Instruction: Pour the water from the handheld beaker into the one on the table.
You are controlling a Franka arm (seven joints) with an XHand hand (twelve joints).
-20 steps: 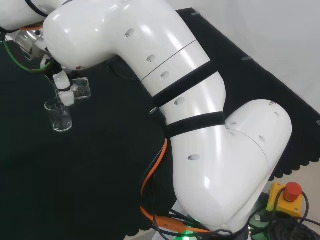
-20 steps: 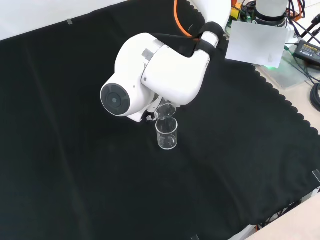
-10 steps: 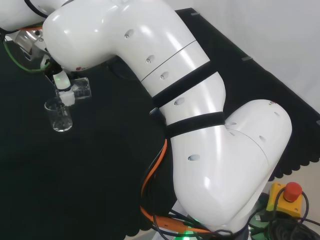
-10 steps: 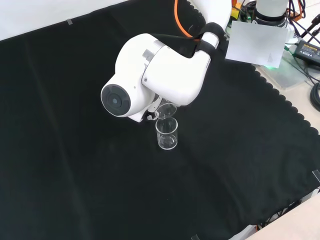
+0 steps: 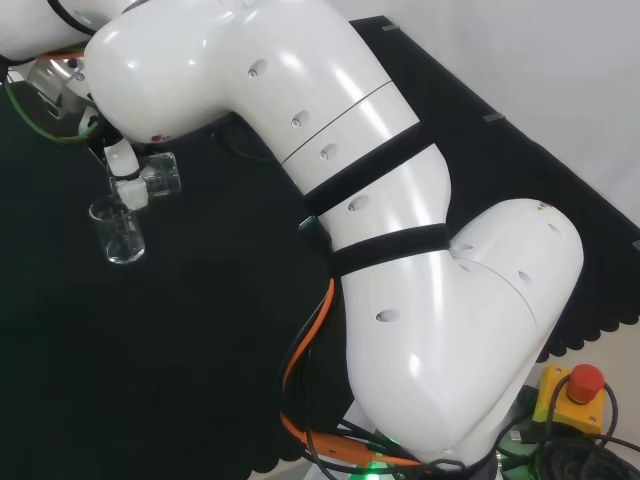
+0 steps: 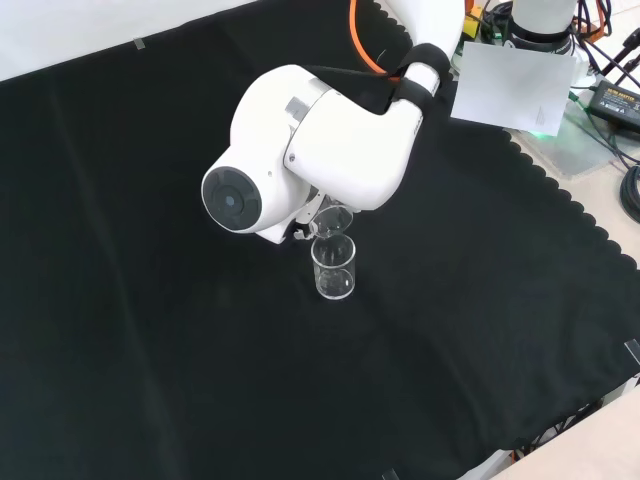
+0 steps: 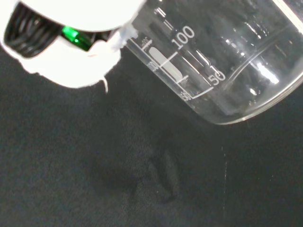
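Little has changed over the last second: in the head view the handheld beaker [image 5: 160, 174] has crept a touch up and to the left, while the beaker on the table [image 5: 120, 232] stands where it did, and the front view looks the same as before. The hand [image 5: 121, 160] is closed on the handheld beaker, a white and black finger lying against the glass wall, and it holds the vessel clear of the black cloth [image 5: 200, 330], tipped far over on its side. In the head view the tipped beaker hangs just above and to the right of the upright beaker's rim; in the front view the handheld beaker [image 6: 333, 221] sits directly behind the standing one [image 6: 334, 268], half hidden under the arm's big white link [image 6: 330, 140] with its round grey cap. From the wrist, the handheld beaker [image 7: 222, 61] is close and large, with part of the hand [image 7: 71, 52] touching its wall. Its side carries a white printed scale of short lines with figures beside them and a white oblong marking patch. Whether water is left in it, or how much stands in the beaker on the table, cannot be told through the clear glass.
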